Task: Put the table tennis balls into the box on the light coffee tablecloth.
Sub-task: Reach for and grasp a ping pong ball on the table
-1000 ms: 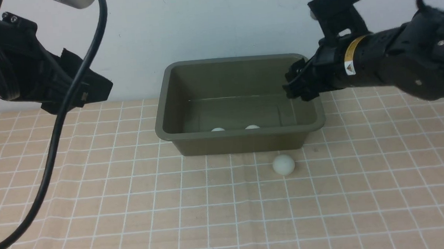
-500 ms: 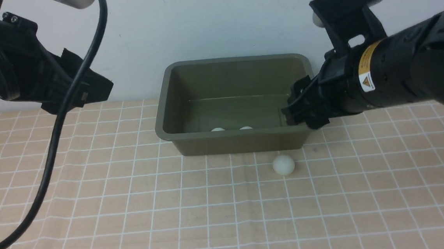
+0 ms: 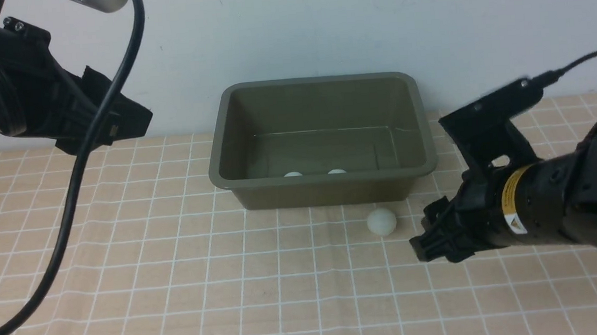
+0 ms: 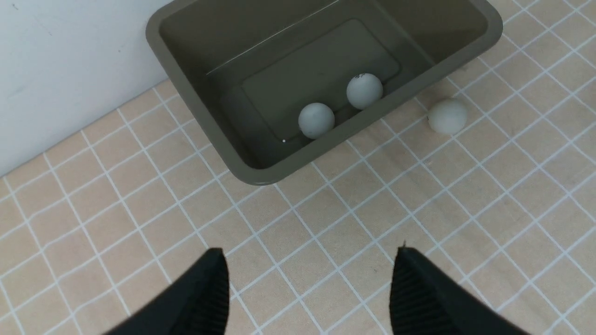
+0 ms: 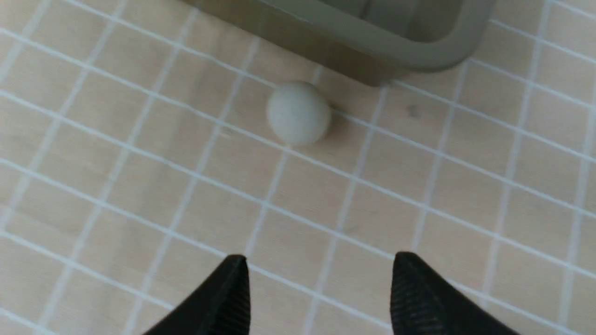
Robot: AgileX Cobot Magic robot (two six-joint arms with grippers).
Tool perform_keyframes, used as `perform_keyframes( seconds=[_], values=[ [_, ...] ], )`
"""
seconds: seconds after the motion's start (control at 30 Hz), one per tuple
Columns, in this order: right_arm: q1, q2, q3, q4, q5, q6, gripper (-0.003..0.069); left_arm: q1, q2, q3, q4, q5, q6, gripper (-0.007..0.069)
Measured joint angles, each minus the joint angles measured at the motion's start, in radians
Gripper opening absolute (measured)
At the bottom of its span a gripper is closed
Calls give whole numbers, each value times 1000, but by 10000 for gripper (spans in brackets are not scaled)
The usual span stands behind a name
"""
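Front view: two balls (image 4: pixel 316 120) inside the box (image 3: pixel 324 191), a third ball (image 3: pixel 381 221) just outside; left pincer (image 4: pixel 309 270) and right pincer (image 5: pixel 321 274) both released, empty!

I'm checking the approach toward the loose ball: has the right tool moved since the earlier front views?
Yes. The right tool has come down and toward the robot, from over the tub's right end to beside the loose ball.

The tub (image 3: pixel 326 191) looks like smooth satin plastic, the balls (image 3: pixel 381 222) smooth and matt, the lightly creased tablecloth (image 3: pixel 180 281) matt cloth.
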Motion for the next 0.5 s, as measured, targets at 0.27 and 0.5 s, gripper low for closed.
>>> perform_keyframes(
  seconds=[0.27, 0.5],
  values=[
    [-3, 51, 14, 31, -271, 93, 347, 0, 0, 0, -8, 38, 0, 386],
    [-35, 207, 14, 1, -413, 228, 416, 0, 0, 0, -39, 43, 5, 386]
  ],
)
